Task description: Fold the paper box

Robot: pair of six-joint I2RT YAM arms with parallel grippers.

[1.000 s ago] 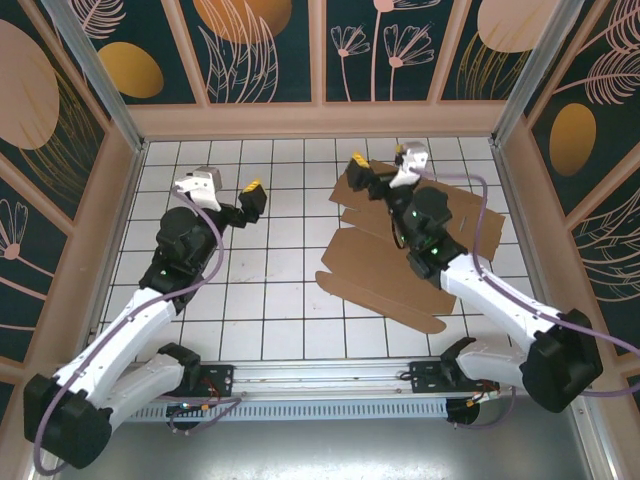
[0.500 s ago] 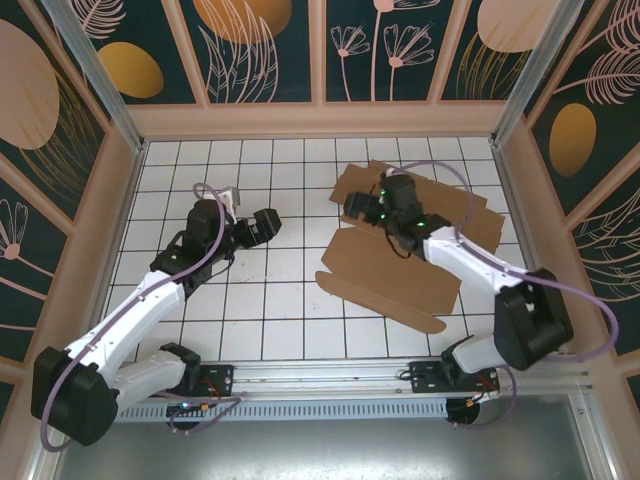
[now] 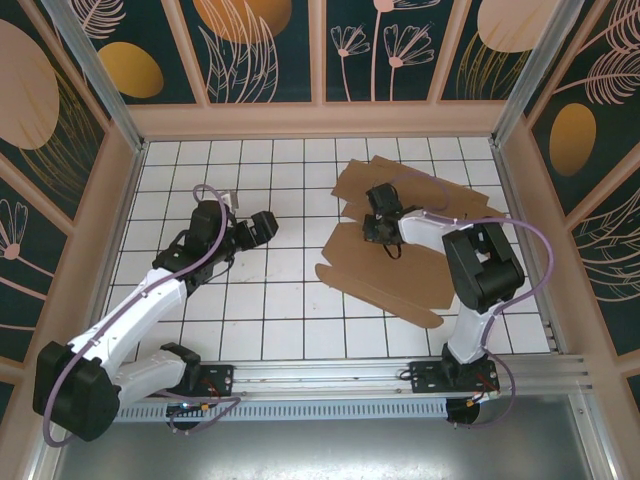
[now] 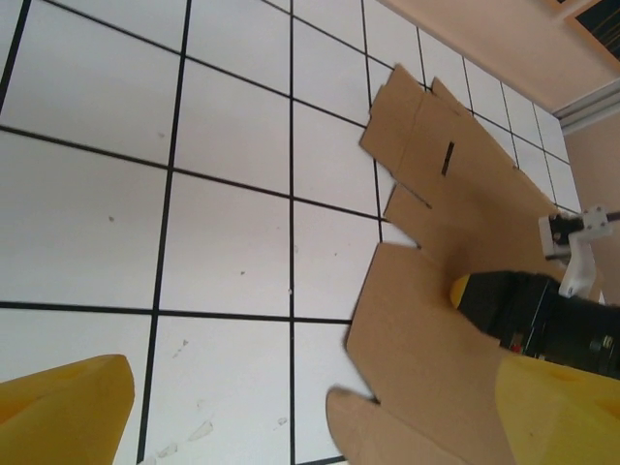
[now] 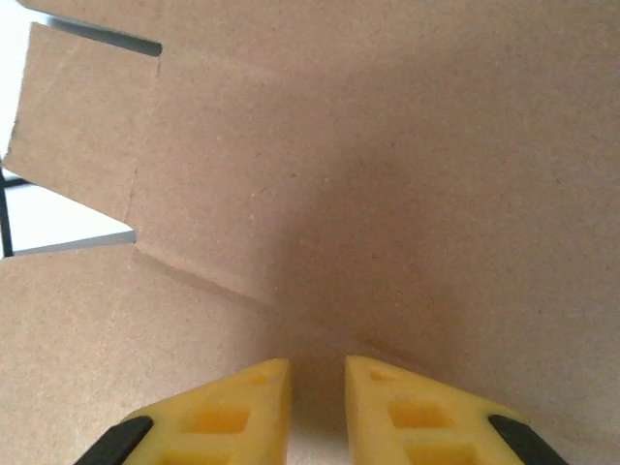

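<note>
Table point(image 3: 270, 300): white tiled top with a black grid, walled on three sides by dark panels point(image 3: 265, 45) painted with plant and disc shapes.

Paper box point(image 3: 420, 270): plain brown cardboard, unfolded, a flat die-cut sheet with flaps and creases. Lying on the right half of the table, reaching from near the back to near the front, long axis slanting from far left to near right. Rounded flap corner at its near left, seen from the left wrist point(image 4: 436, 339). Brown surface close up in the right wrist view point(image 5: 387, 174), with a crease running across it.

Right arm point(image 3: 480, 270): white and black, bent back over the sheet, purple cable point(image 3: 530, 240) looping beside it.

Left arm point(image 3: 130, 320): stretched forward over the left half of the table, well apart from the sheet.

Right gripper point(image 3: 378, 228) point(image 5: 318, 373): yellow fingers point(image 5: 232, 407) drawn close, a thin gap between them, tips down at the middle of the cardboard. Cannot tell whether cardboard is pinched.

Left gripper point(image 3: 265, 225) point(image 4: 312, 368): yellow fingers point(image 4: 58, 407) spread wide, holding nothing, above bare tiles, pointed toward the sheet's left edge.

Slot point(image 4: 448, 158): short narrow cut in a far flap of the sheet.
</note>
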